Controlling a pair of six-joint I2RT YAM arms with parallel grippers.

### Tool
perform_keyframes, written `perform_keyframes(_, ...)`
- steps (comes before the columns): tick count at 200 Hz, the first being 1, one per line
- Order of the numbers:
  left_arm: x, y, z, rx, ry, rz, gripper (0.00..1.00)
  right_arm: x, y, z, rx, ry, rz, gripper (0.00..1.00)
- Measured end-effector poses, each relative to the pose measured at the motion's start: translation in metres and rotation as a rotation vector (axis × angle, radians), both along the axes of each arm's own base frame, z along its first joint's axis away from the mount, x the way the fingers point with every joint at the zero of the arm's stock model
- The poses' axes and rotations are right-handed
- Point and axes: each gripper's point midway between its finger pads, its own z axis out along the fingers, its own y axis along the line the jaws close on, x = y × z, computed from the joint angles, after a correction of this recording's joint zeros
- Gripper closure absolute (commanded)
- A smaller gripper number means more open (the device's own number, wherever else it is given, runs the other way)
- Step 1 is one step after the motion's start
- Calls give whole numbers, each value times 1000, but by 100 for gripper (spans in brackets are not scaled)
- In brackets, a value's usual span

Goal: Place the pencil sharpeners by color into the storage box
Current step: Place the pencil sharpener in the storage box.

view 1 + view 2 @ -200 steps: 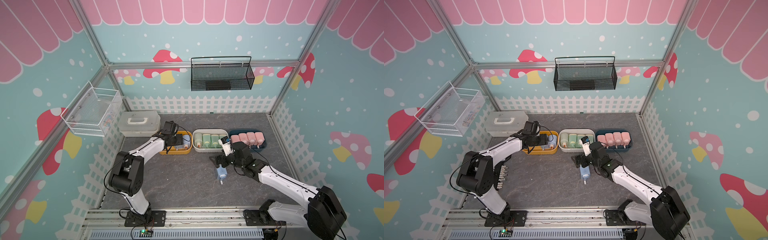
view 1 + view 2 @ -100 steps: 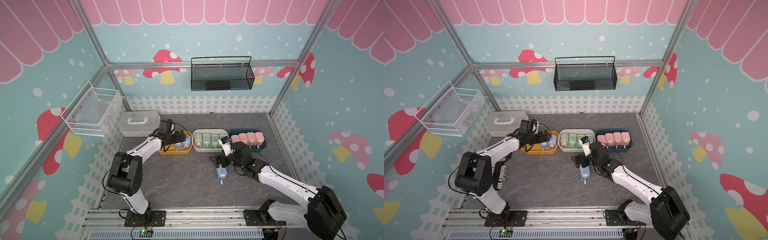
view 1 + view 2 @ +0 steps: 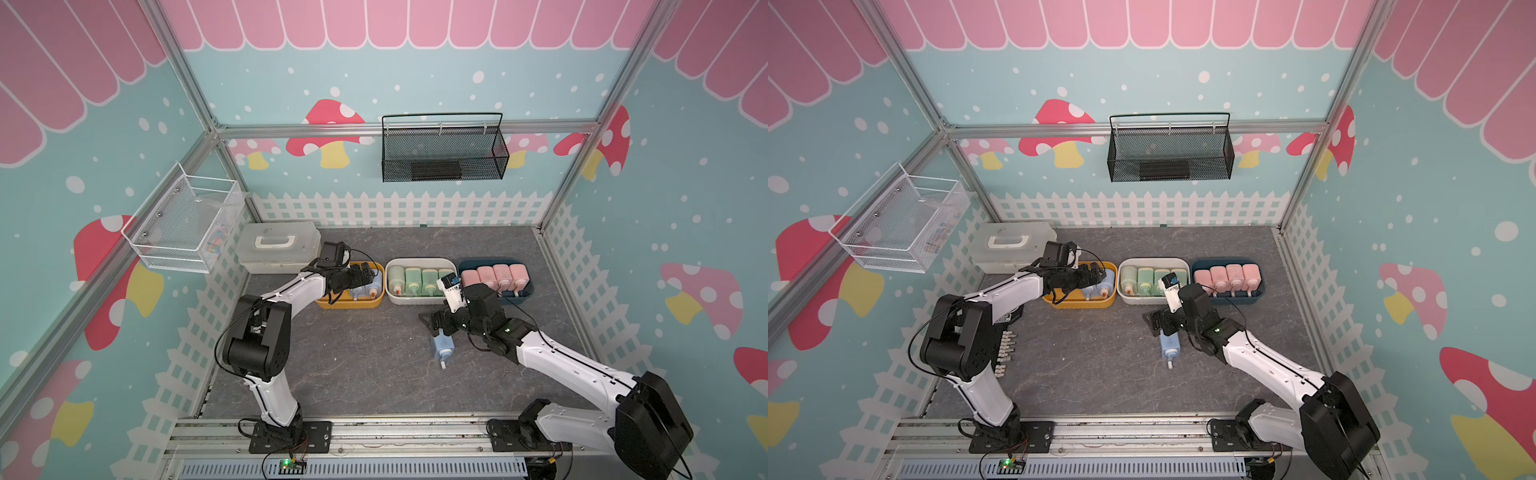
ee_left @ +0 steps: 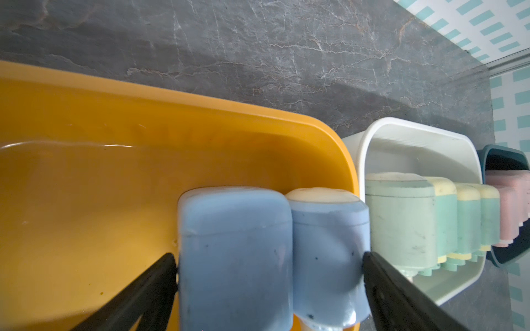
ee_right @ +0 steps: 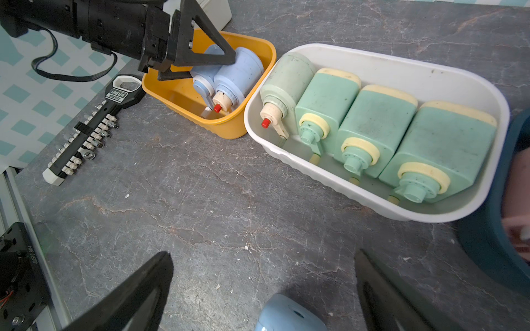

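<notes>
Top views, both: gray stone-look table (image 3: pixel 374 386), three bins in a row across the far half. Far left, a clear wire basket (image 3: pixel 183 224) hangs on the wall; below it sits a lidded white case (image 3: pixel 278 249). A socket bar (image 3: pixel 1005 349) lies along the left edge, partly under the left arm.

Left gripper (image 3: pixel 362 275) reaches into the yellow bin (image 3: pixel 349 305). Its jaws are spread wide and straddle two blue sharpeners (image 4: pixel 235 252) lying side by side at the bin's right end. Left wrist view: one fingertip just beside each outer flank; contact cannot be told. Long axes run far to near, crank ends toward the near wall. From above, the gripper body hides the bin's left part.

White bin (image 3: pixel 417 261), just beside the yellow one, holds four green sharpeners (image 5: pixel 375 129). They are packed side by side in the same lie, cranks near. A black mesh basket (image 3: pixel 442 153) hangs high on the far wall behind.

Loose blue sharpener (image 3: pixel 442 345) lies flat on the table, nearer than the white bin. Its long axis runs far to near, cream crank stub pointing at the near edge. Right gripper (image 3: pixel 435 328) hangs over its far end, jaws wide, gripping nothing. The wrist masks the white bin's right near corner.

Dark blue bin (image 3: pixel 525 294), rightmost: four pink sharpeners (image 3: pixel 494 274), cranks near.
</notes>
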Motion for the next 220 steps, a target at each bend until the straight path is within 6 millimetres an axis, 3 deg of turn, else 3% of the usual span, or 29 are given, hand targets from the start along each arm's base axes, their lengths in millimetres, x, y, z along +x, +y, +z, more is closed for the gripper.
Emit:
perform_keyframes(132,0,1,1,29,-21,-26,1,2,-4,-2,-16,0,-21,2)
perform_keyframes(220,-2,16,14,119,-66,0,1,4,-7,-3,-25,-5,-40,1)
